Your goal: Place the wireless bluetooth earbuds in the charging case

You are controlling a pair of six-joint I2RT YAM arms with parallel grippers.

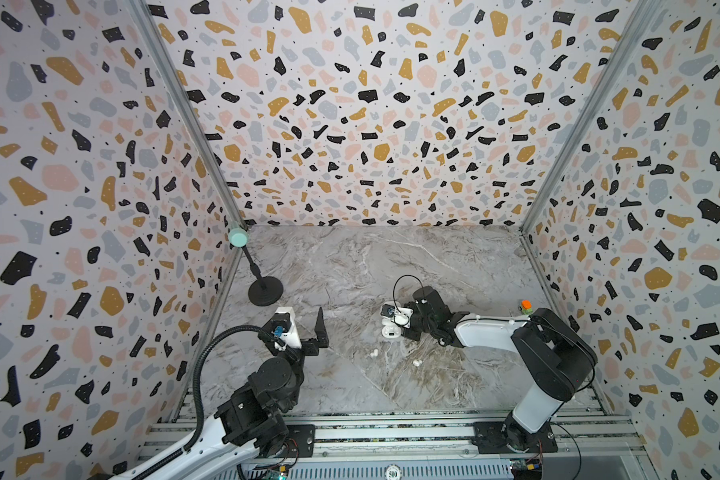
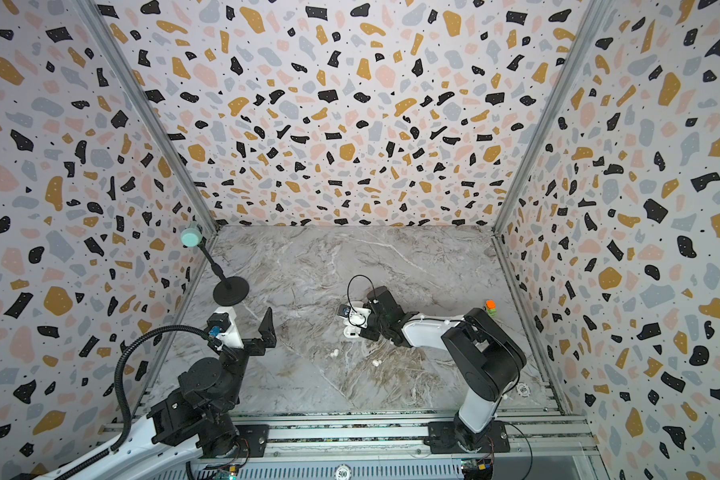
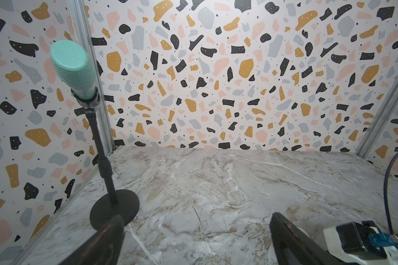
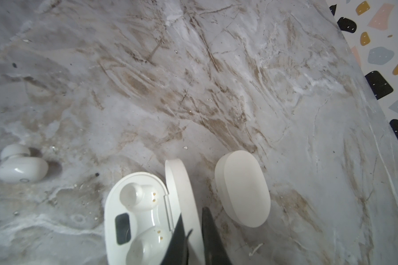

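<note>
Marble tabletop [image 1: 350, 266] bears two tiny, glossy white, round-headed earbuds [image 1: 373, 353].

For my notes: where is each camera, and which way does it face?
Top views: high in front, looking down at table; left arm, right arm show.
Left wrist: low, faces back wall and microphone stand; open left gripper shows.
Right wrist: looks down at open charging case; right gripper pinches lid.
Shared: top views also show stand and case.

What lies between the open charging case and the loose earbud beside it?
Only bare marble table, shown in the right wrist view, separates the open charging case, whose lid the right hand grips, from the earbud.
</note>
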